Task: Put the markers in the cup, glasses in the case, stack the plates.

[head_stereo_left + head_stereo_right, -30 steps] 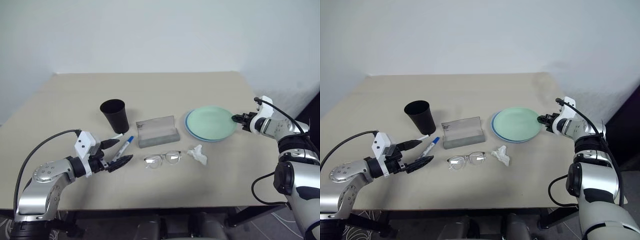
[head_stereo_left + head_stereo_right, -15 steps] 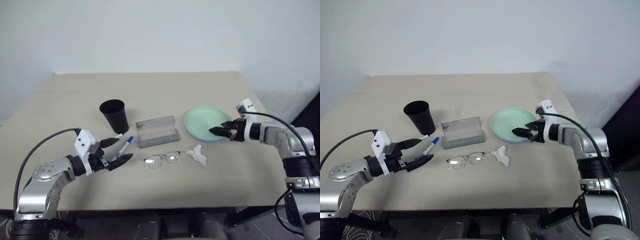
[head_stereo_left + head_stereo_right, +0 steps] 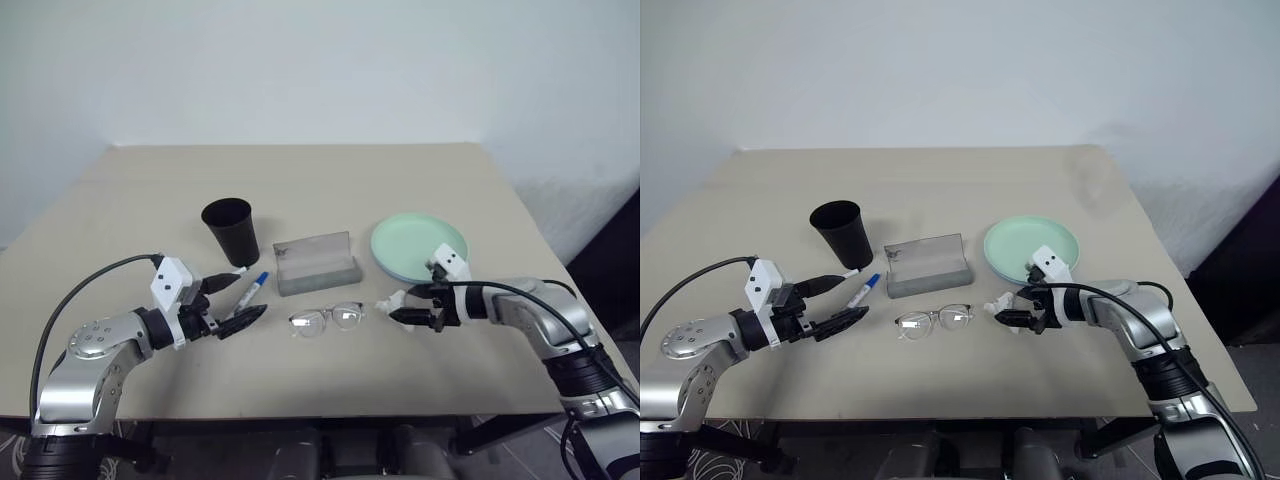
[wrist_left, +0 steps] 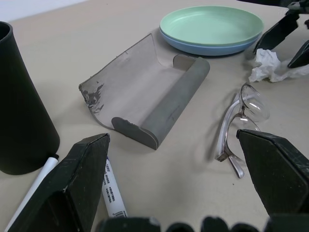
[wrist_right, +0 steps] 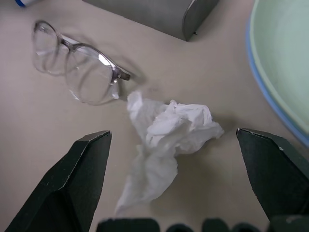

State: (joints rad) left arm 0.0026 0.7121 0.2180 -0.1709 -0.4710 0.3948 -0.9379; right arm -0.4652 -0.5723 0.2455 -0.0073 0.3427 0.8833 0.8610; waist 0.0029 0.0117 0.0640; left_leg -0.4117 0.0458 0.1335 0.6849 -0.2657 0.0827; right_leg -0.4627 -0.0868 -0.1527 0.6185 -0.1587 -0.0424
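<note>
Clear-lensed, pale-framed glasses [image 3: 326, 320] lay on the beige desk [image 3: 330, 190], long axis left-right, just in front of the open grey case [image 3: 316, 263]; right hand [image 3: 410, 303], wide and empty, hung over crumpled white tissue [image 3: 392, 301], glasses just to its left; likely the nearer arm; left hand [image 3: 232, 305] wide, empty, by the blue-capped marker [image 3: 249, 290].

I'm seeing soft, even, diffuse light, the table [image 3: 330, 190] showing only faint shadows, no glare, focus holding sharp, the black fingertips [image 5: 77, 188] blurring slightly.
</note>
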